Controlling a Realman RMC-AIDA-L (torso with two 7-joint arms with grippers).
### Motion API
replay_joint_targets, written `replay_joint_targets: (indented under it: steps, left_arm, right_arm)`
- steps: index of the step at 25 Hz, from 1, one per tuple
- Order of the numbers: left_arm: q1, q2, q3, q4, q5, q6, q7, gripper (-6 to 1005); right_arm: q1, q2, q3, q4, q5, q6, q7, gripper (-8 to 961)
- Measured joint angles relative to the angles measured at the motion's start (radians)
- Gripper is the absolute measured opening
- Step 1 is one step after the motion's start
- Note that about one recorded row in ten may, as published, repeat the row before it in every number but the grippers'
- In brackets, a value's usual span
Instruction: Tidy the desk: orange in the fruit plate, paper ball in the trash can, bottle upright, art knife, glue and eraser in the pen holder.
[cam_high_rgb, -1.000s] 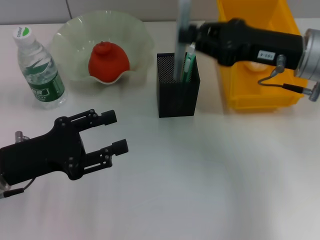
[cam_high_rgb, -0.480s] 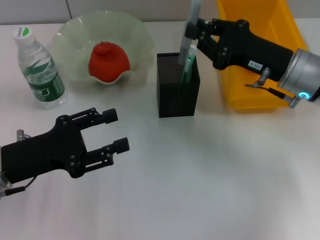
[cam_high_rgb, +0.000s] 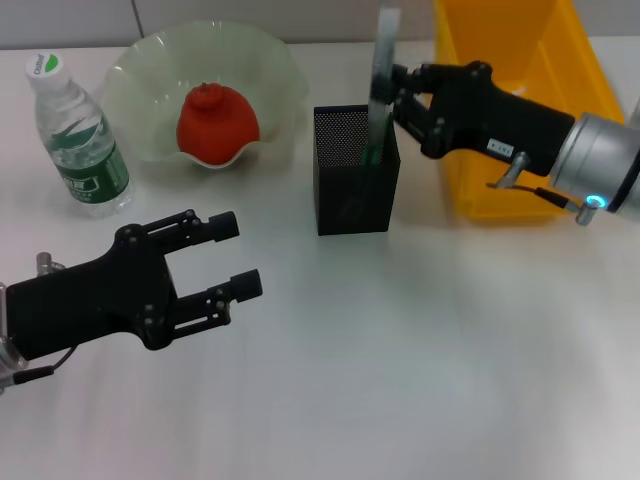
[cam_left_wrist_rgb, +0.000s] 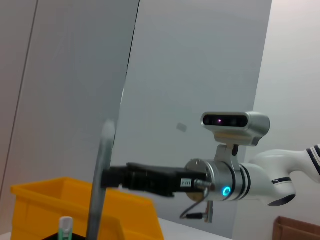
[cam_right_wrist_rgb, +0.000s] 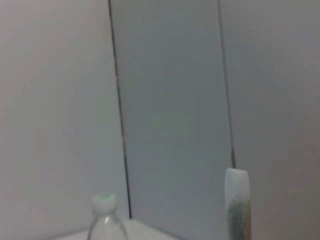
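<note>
While scanning from the robot's left: bottle (cam_high_rgb: 75, 140) upright at far left; orange (cam_high_rgb: 216, 124) seated in fruit plate (cam_high_rgb: 140, 80). Left gripper (cam_high_rgb: 223, 260) parked well above bare table (cam_high_rgb: 400, 380), jaws wide, holding nothing. Pen holder (cam_high_rgb: 355, 180) centre, white-capped glue (cam_high_rgb: 373, 140) already standing inside. Right gripper (cam_high_rgb: 398, 92) just beside holder's rim, jaws closed on art knife (cam_high_rgb: 380, 75), tilted slightly, lower end dipping into the holder. Trash can (cam_high_rgb: 510, 110) behind, yellow.

Handling judgement: knife thin, rigid, light, smooth-sided, so prone to pivot in a pinch; mid-shaft grip as now seems best. Blade end probably down, though not discernible. Mesh holder light, likely to shift if nudged sideways.
</note>
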Motion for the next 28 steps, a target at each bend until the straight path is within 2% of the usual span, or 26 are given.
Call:
replay_joint_targets:
  steps: [6, 17, 22, 25, 28]
  left_arm:
    - [-0.002, -0.001, 0.0, 0.0, 0.0, 0.0, 0.0, 700]
    - [-0.009, -0.003, 0.0, 0.0, 0.0, 0.003, 0.0, 701]
    - [-0.008, -0.003, -0.002, 0.0, 0.0, 0.006, 0.0, 701]
    - [-0.008, -0.003, -0.002, 0.001, 0.0, 0.008, 0.0, 701]
    - [-0.008, -0.003, -0.002, 0.003, 0.0, 0.01, 0.0, 701]
  right_arm:
    - [-0.001, 0.003, -0.001, 0.013, -0.032, 0.006, 0.001, 168]
    - [-0.003, 0.003, 0.004, 0.012, -0.028, 0.004, 0.004, 432]
    - [-0.014, 0.0, 0.01, 0.007, -0.027, -0.08, 0.01, 593]
    - [-0.035, -0.002, 0.009, -0.007, -0.031, -0.136, 0.041, 676]
    - [-0.086, -0.004, 0.003, -0.062, -0.041, -0.168, 0.058, 731]
